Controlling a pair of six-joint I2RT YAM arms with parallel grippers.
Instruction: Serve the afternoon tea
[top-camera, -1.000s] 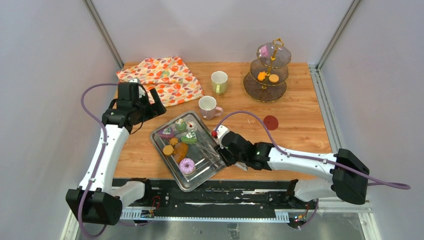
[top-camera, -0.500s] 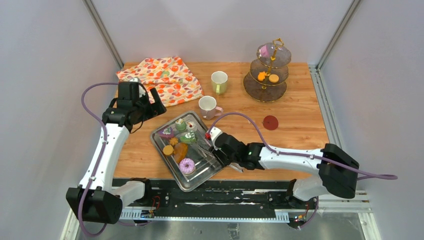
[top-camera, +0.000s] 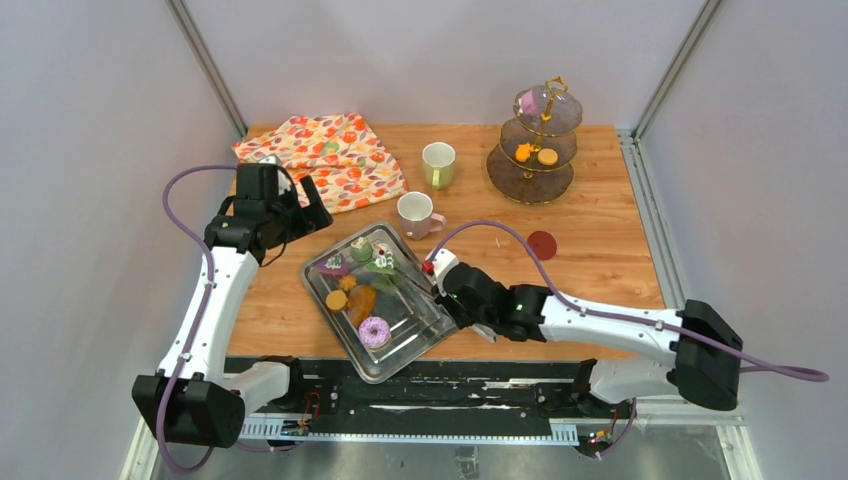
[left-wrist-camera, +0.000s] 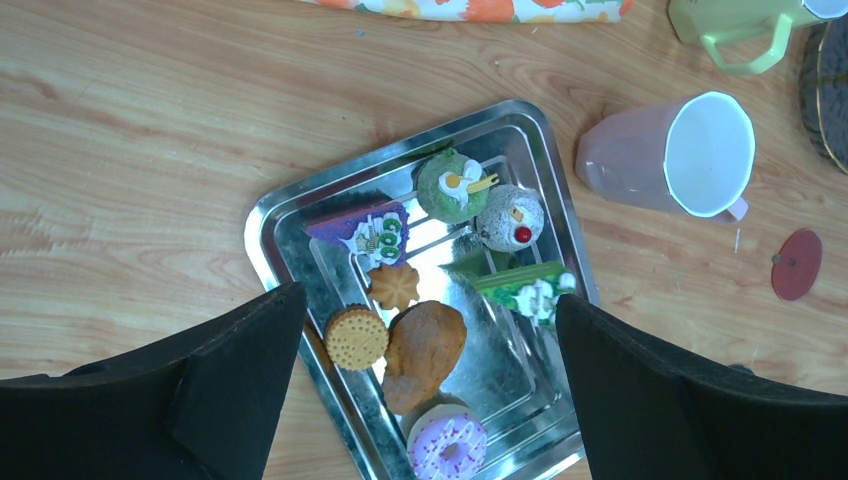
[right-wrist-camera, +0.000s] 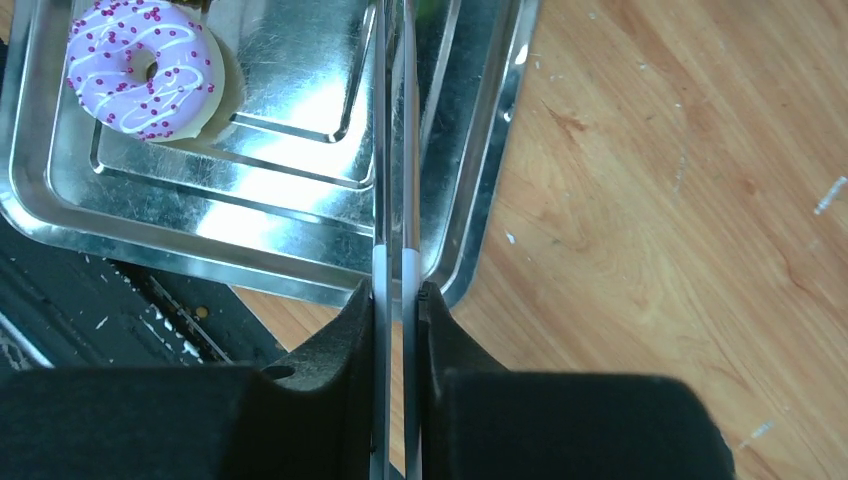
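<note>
A steel tray (top-camera: 404, 343) holds a pink-iced donut (left-wrist-camera: 447, 447), orange cookies (left-wrist-camera: 356, 338), a purple cake (left-wrist-camera: 365, 230) and a round green cake (left-wrist-camera: 450, 185), with a green wedge cake (top-camera: 380, 264) just above the tray. My right gripper (right-wrist-camera: 397, 290) is shut on the long metal tongs (right-wrist-camera: 394, 150) at the tray's near right corner. Both tong arms are squeezed together and reach toward the green wedge; their tips are hard to make out. My left gripper (left-wrist-camera: 430, 297) hangs open high above the tray, holding nothing. A pink mug (top-camera: 415, 213) and a pale-green mug (top-camera: 437, 163) stand behind the tray.
A three-tier stand (top-camera: 530, 185) at the back right carries two orange pastries (top-camera: 523, 152) and a pink piece (top-camera: 528, 100). A red disc (top-camera: 541, 244) lies on the wood right of the tray. The orange floral cloth (top-camera: 325, 155) lies at the back left.
My right gripper has closed, pressing the tong arms together, and the arm drew back slightly to the right. The green wedge cake rose a little off the tray. The left arm stayed still.
</note>
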